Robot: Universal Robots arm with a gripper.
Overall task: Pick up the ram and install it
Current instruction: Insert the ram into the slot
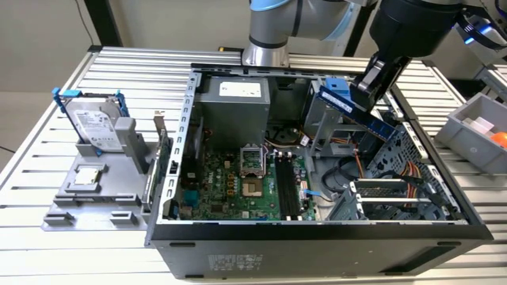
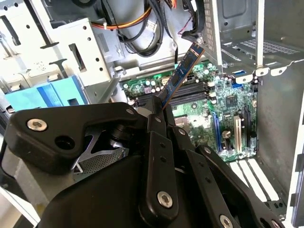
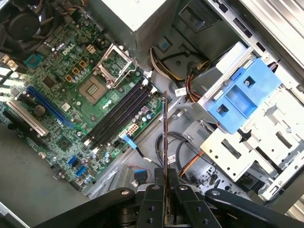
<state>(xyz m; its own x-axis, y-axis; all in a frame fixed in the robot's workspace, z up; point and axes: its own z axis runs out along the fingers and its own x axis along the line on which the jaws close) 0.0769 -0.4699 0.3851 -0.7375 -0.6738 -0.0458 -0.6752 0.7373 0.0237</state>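
The ram (image 1: 360, 113) is a thin bluish stick held tilted in the air over the exterior view's right part of the open computer case (image 1: 170, 178). My gripper (image 1: 369, 80) is shut on the middle of its long upper edge. In the second wrist view the ram (image 2: 183, 71) sticks out from the gripper (image 2: 159, 107) toward the motherboard. It appears edge-on (image 3: 165, 133) in the first wrist view, rising from the gripper (image 3: 166, 176). The long black memory slots (image 1: 289, 187) (image 2: 190, 92) (image 3: 118, 116) lie on the green motherboard below, apart from the ram.
A blue drive caddy (image 3: 242, 95) and metal drive cage sit close beside the ram. Cables (image 1: 372, 169) run below it. The power supply (image 1: 234, 107) stands at the case's back. A hard drive (image 1: 95, 127) and a green card (image 1: 162, 160) stand outside on the exterior view's left; a grey bin (image 1: 475, 127) is on the right.
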